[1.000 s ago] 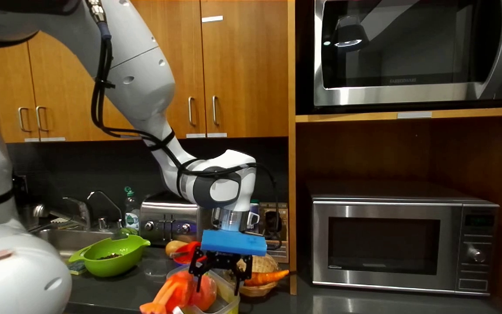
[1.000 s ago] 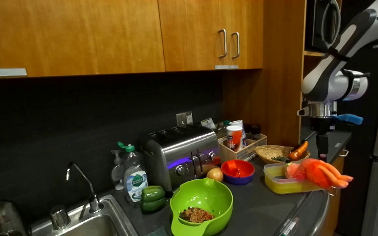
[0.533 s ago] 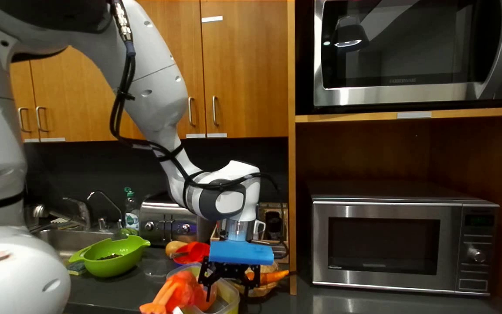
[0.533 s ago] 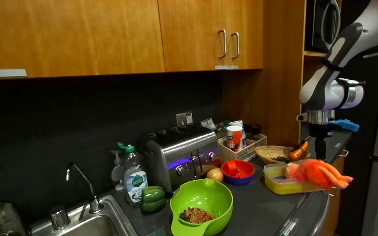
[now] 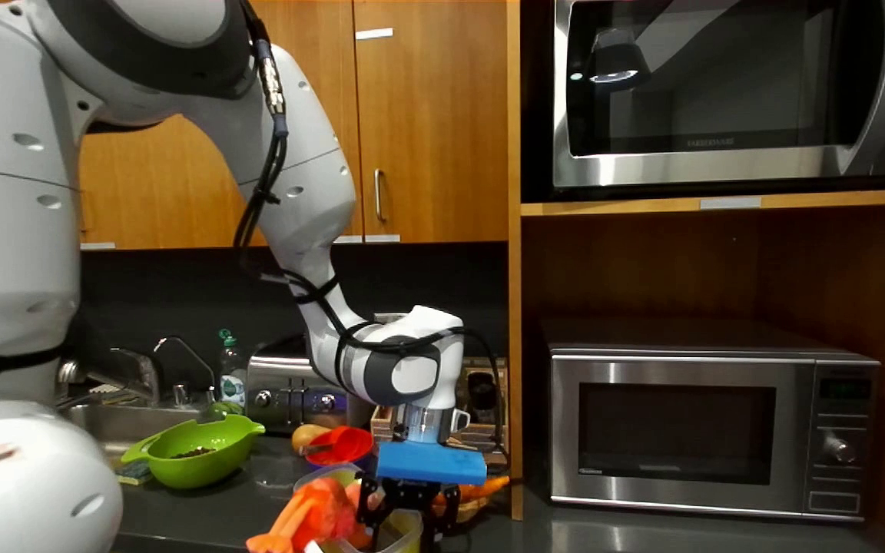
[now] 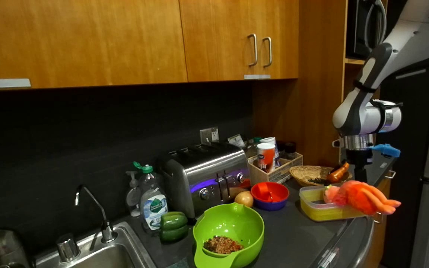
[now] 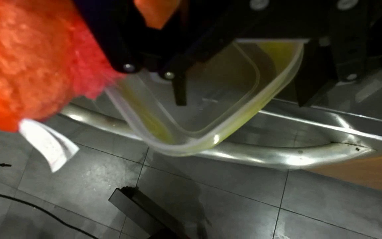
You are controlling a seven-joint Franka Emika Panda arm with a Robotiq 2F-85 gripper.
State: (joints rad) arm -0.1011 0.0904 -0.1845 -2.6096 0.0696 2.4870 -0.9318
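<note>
My gripper (image 7: 242, 103) points down over the yellow plastic container (image 7: 191, 146) with its fingers apart. In the wrist view one finger (image 7: 180, 93) is over the container's inside and the opposite finger (image 7: 310, 89) is beyond its outer wall, so the rim passes between them. Whether either finger touches the wall cannot be seen. An orange plush bird (image 7: 22, 59) with a white tag (image 7: 46, 142) lies partly in the container and hangs over its side, close beside the gripper. In an exterior view the fingertips are hidden behind the plush bird (image 6: 359, 195).
A wicker basket (image 6: 309, 173) with an orange carrot-like item (image 6: 337, 174) stands behind the container. Further along are red and blue bowls (image 6: 270, 203), an onion (image 6: 244, 198), a toaster (image 6: 207, 175) and a green bowl (image 6: 250, 223). The counter's curved metal edge (image 7: 277, 154) borders the floor (image 7: 237, 192).
The arm has come down and shifted sideways, bringing the gripper lower onto the container's rim. Its fingers stand slightly closer together than before. The container and plush bird have not moved.
</note>
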